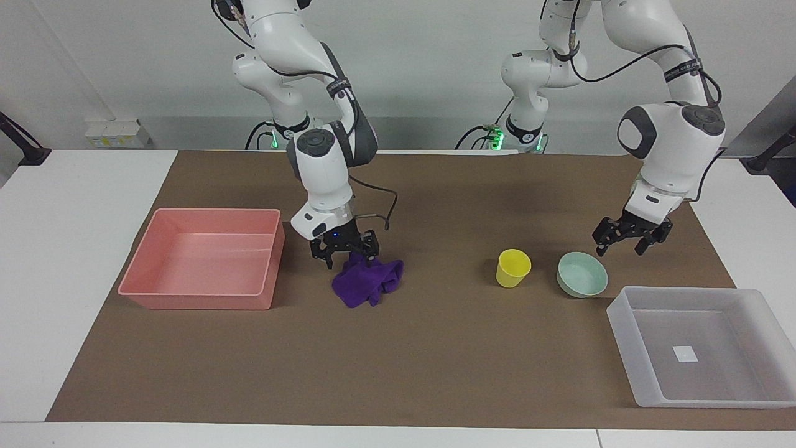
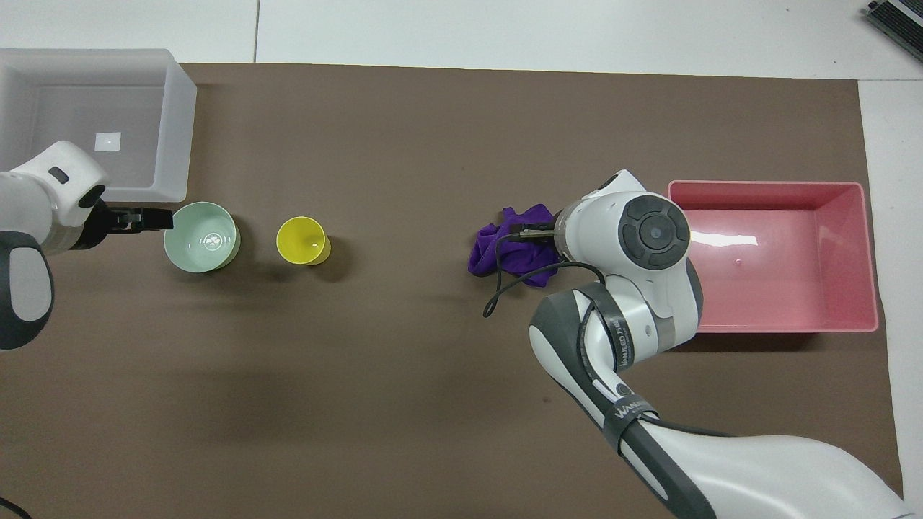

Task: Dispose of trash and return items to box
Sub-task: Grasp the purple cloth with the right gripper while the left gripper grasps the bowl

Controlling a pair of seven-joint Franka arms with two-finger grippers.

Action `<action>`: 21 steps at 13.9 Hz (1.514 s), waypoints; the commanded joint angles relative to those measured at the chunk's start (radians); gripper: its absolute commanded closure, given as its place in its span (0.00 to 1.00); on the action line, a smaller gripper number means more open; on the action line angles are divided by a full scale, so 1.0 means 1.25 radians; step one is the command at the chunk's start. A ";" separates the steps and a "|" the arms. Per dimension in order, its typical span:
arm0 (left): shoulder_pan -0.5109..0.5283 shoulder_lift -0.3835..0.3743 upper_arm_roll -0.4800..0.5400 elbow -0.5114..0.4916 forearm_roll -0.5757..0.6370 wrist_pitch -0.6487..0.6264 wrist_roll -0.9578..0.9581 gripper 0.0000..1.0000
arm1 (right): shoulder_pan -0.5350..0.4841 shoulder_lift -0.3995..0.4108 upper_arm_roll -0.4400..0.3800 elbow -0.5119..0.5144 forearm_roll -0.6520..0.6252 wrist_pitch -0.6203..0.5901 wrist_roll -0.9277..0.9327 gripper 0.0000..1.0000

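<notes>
The trash, a crumpled purple rag (image 1: 367, 283) (image 2: 505, 249), lies mid-mat beside the pink bin. My right gripper (image 1: 350, 258) hangs open, a hand's width above the rag, over its side toward the pink bin. In the overhead view its wrist hides it and part of the rag. The yellow cup (image 1: 513, 267) (image 2: 303, 240) stands upright next to the mint-green bowl (image 1: 582, 274) (image 2: 202, 236). My left gripper (image 1: 620, 249) (image 2: 148, 216) is open and holds nothing, well above the mat beside the bowl's rim. The translucent box (image 1: 622, 314) (image 2: 184, 130) sits at the left arm's end.
A pink rectangular bin (image 1: 199, 213) (image 2: 764, 186) stands at the right arm's end of the brown mat, with nothing in it. The box has only a small white label (image 1: 684, 353) on its floor. The right arm's cable loops down beside the rag.
</notes>
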 commanded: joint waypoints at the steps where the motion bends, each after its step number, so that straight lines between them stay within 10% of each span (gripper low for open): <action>1: -0.002 -0.007 -0.005 -0.078 0.013 0.105 -0.092 0.00 | 0.014 0.018 0.004 -0.018 0.013 0.050 0.012 0.00; 3: -0.004 0.026 -0.005 -0.081 0.013 0.135 -0.117 0.00 | 0.032 0.050 0.004 -0.020 0.013 0.081 0.011 0.00; 4: -0.004 0.043 -0.005 -0.081 0.013 0.152 -0.117 0.00 | 0.033 0.054 0.003 -0.020 0.012 0.085 -0.002 0.18; 6: -0.008 0.070 -0.005 -0.081 0.013 0.187 -0.121 0.00 | 0.033 0.052 0.003 -0.020 0.007 0.075 0.004 1.00; 12: -0.008 0.106 -0.006 -0.101 0.013 0.220 -0.121 0.00 | 0.033 0.024 -0.002 -0.015 0.006 0.025 0.039 1.00; 15: -0.008 0.106 -0.006 -0.100 0.013 0.216 -0.117 0.92 | 0.023 -0.042 -0.008 0.000 0.001 -0.055 0.061 1.00; 21: -0.008 0.095 -0.006 -0.053 0.013 0.182 -0.111 1.00 | -0.045 -0.156 -0.009 0.032 -0.037 -0.168 0.082 1.00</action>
